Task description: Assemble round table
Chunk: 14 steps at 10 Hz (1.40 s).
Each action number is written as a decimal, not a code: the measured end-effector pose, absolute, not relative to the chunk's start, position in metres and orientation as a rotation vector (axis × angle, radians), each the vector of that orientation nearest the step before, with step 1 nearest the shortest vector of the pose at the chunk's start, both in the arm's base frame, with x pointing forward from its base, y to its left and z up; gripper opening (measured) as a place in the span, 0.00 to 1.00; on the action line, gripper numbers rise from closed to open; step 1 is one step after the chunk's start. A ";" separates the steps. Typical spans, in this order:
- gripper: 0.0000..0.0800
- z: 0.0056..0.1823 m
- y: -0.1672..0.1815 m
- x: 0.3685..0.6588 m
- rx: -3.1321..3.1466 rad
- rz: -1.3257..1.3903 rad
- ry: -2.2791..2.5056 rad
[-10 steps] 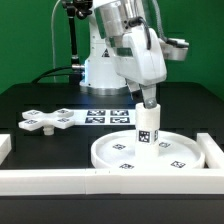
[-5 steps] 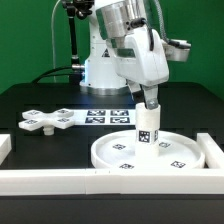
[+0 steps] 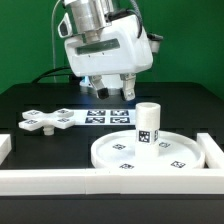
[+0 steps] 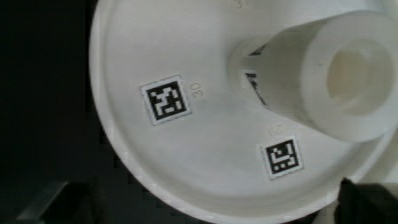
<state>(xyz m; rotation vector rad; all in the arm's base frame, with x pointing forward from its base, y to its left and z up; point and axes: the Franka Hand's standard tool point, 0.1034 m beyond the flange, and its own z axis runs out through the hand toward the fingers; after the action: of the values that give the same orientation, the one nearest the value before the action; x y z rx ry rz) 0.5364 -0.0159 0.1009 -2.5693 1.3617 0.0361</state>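
The large rimmed round disc (image 3: 120,152) lies flat on the table at the exterior view's right. The short cylindrical leg (image 3: 148,124) stands upright on the middle of the disc, free of any grip. My gripper (image 3: 112,94) hangs open and empty above the table, up and to the exterior view's left of the leg, apart from it. The cross-shaped base (image 3: 48,122) lies flat at the exterior view's left. The wrist view shows the disc (image 4: 169,60) from above with the leg's top (image 4: 342,72) on it.
The marker board (image 3: 108,117) lies behind the disc, under my gripper. Long white border rails run along the front (image 3: 60,181) and the exterior view's right side (image 3: 214,150). The table top is black.
My gripper has let go of the leg and moved toward the exterior view's left. The leg stays standing on the disc.
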 end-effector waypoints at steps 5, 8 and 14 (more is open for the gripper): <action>0.81 0.103 -0.022 0.538 -2.939 -0.081 0.525; 0.81 0.102 -0.018 0.537 -2.998 -0.105 0.215; 0.81 0.095 -0.036 0.521 -2.987 -0.071 -0.656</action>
<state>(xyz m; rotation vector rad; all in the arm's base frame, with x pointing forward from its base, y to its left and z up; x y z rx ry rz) 0.5209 -0.0364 0.0953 -2.9866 -0.6557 -0.0714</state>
